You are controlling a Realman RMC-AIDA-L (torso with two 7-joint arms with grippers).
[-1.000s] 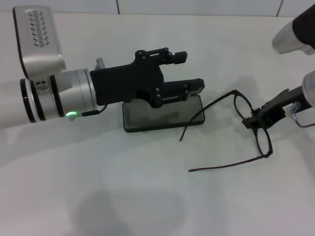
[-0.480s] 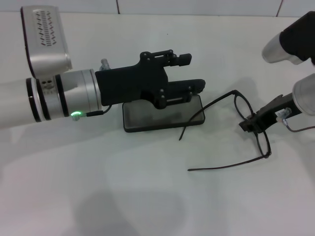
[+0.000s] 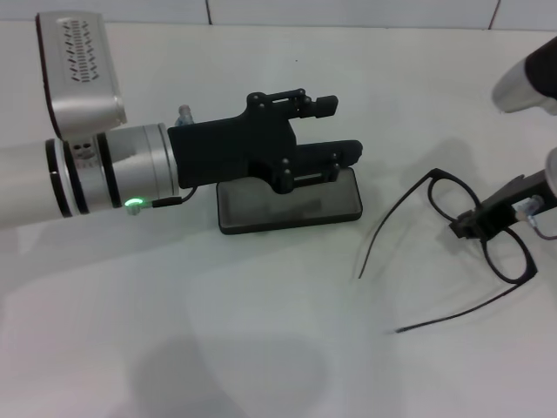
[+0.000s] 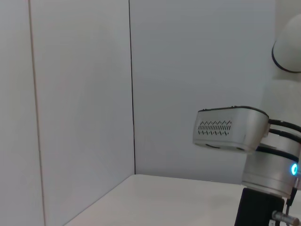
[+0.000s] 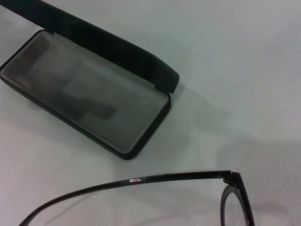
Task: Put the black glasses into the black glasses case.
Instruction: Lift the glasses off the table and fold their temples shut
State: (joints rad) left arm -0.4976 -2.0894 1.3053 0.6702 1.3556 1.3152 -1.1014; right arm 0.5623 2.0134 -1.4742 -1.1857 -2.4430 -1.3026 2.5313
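Head view: plain white tabletop, tiled wall.

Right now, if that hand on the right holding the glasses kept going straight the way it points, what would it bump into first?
The right hand points toward the open glasses case, holding the glasses by the frame. Only bare table lies between, so it would probably meet the case first, below the left hand, though height is unclear.

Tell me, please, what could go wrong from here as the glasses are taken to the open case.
The right gripper grips the black glasses only at the bridge, so the thin frame could twist or slip.

Both temple arms are spread open and trail toward the black glasses case; unfolded, they may catch its rim or overhang it.

The left gripper hovers well above the case, so the incoming glasses could strike it.
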